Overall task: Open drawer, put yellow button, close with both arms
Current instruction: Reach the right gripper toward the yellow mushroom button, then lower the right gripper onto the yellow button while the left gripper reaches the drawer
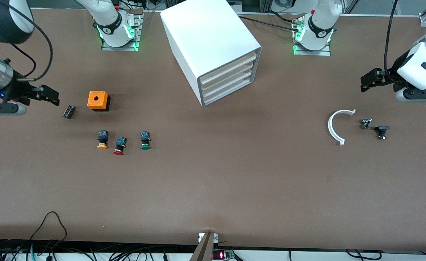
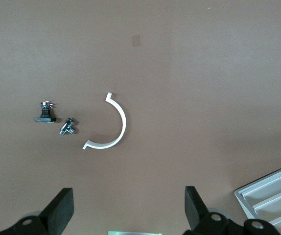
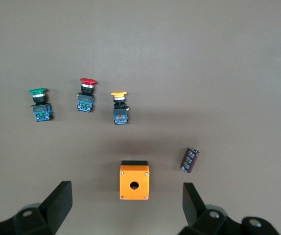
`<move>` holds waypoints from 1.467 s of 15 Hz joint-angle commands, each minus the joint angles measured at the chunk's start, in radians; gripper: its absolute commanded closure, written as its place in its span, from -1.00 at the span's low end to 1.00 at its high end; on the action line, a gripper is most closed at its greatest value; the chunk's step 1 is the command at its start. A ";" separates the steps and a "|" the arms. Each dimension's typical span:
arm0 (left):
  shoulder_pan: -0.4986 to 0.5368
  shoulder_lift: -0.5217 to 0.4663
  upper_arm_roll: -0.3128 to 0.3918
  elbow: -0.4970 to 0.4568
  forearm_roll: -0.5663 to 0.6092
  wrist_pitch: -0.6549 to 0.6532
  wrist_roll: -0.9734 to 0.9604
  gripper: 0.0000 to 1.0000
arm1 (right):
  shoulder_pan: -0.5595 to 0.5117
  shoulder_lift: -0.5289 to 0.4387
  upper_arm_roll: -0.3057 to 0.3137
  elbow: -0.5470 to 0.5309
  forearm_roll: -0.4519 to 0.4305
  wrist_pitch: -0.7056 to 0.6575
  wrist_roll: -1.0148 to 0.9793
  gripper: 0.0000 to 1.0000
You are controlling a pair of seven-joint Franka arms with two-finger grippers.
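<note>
Yellow button [image 3: 119,104] only under right tool [image 3: 126,208], fingers apart; left tool [image 2: 128,210] likewise apart over white arc [image 2: 112,128]

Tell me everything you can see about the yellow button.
The yellow button is a small push button with a round yellow-orange mushroom cap and a black and blue body. It lies on its side on the brown table, cap toward the front camera, at the right arm's end of a row with the red button and green button. Nothing touches it but the table.
</note>
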 commanded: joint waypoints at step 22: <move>-0.027 0.129 -0.115 -0.007 -0.039 -0.013 0.030 -1.00 | 0.040 0.249 0.000 -0.109 0.002 0.368 0.010 -1.00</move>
